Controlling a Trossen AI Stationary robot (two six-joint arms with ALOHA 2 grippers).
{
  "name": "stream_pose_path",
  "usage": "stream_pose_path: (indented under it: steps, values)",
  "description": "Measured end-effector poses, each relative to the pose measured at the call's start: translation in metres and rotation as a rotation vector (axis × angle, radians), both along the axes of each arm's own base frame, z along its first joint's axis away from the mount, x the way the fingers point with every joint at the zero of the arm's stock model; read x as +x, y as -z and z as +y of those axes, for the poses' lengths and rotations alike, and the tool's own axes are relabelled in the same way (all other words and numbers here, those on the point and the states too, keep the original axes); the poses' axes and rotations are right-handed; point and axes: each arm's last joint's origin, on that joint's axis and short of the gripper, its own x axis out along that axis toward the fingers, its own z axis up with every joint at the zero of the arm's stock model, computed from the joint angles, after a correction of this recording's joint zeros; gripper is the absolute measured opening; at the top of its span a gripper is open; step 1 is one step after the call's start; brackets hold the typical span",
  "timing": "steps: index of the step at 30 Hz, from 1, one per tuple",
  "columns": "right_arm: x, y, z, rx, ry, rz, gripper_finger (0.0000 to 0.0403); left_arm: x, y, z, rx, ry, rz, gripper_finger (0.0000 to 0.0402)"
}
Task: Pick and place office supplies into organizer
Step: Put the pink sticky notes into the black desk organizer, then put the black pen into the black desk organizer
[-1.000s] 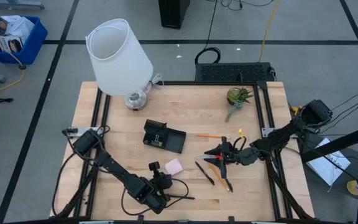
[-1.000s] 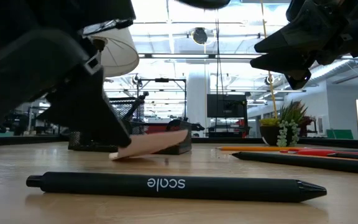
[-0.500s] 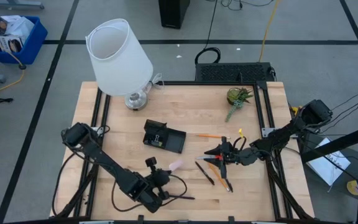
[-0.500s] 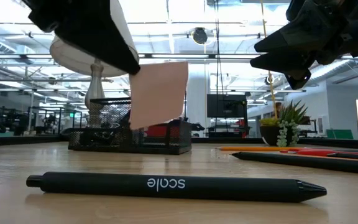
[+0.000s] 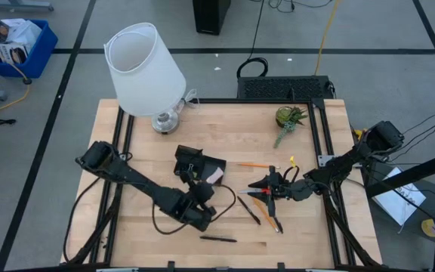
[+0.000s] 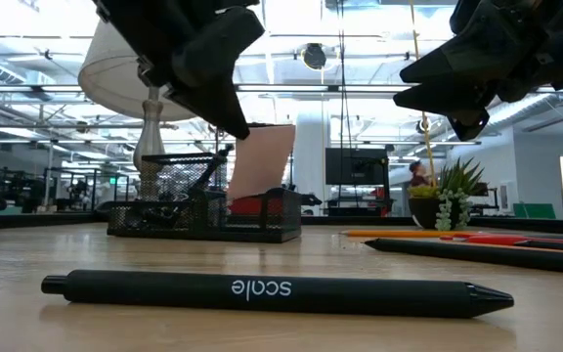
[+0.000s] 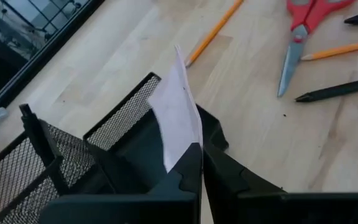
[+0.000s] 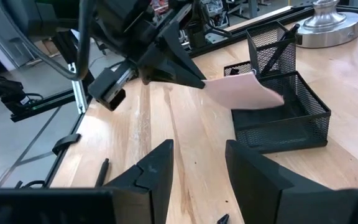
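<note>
My left gripper [image 5: 207, 186] is shut on the pink sticky-note pad [image 5: 216, 175] and hangs just over the near side of the black mesh organizer [image 5: 198, 166]. In the low view the pad [image 6: 262, 161] hangs over the organizer [image 6: 203, 210]. My right gripper [image 5: 259, 185] stands open above the red-handled scissors [image 5: 266, 198], touching nothing. Two black pens [image 5: 249, 210] and an orange pencil [image 5: 257, 165] lie flat on the table near the scissors. My left gripper pinches one edge of the pad [image 7: 188, 149] between its two fingertips [image 7: 222, 174]. The fingers slant down from the table's near left side. The pad sticks out past the fingertips, tilted on edge, clear of the table and above the organizer's lower compartment [image 7: 135, 134].
A white lamp [image 5: 143, 72] stands at the far left of the table and a green plant sprig [image 5: 288, 121] at the far right. Another black pen [image 5: 219, 239] lies near the front edge, and shows large in the low view [image 6: 262, 290].
My left gripper has risen from the table near the front edge and gone toward the far edge, up to the organizer, staying shut. The pad, which lay with one end on the table, is lifted clear and now hangs over the organizer.
</note>
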Motion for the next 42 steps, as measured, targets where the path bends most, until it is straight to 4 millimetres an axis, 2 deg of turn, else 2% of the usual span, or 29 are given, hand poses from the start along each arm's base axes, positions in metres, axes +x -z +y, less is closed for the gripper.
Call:
stream_pose_path:
  steps: [3,9,14,17,23,28,36,42]
  values:
    - [0.000,0.000,0.000,0.000,0.000,0.000,0.0139,0.000,0.001,0.007,0.016,-0.029,0.019,0.0005]
    - [0.000,0.000,0.000,0.000,0.000,0.000,0.0139,0.004,0.004,0.037,-0.037,-0.155,0.068,0.0016]
    - [0.000,0.000,0.000,0.000,0.000,0.000,0.0139,0.017,0.004,0.057,-0.134,-0.176,0.048,0.0008]
    - [0.000,0.000,0.000,0.000,0.000,0.000,0.0139,0.020,0.003,0.059,-0.134,-0.159,0.049,0.0033]
    - [0.000,0.000,0.000,0.000,0.000,0.000,0.0139,0.017,0.004,0.051,-0.145,-0.127,0.069,0.0124]
    - [0.000,0.000,0.000,0.000,0.000,0.000,0.0139,0.015,0.004,0.042,-0.174,-0.124,0.048,0.0174]
    - [0.000,0.000,0.000,0.000,0.000,0.000,0.0139,0.006,0.002,-0.006,-0.188,0.136,0.072,0.0199]
    - [0.000,0.000,0.000,0.000,0.000,0.000,0.0139,-0.008,0.003,-0.040,-0.358,0.287,0.123,0.0200]
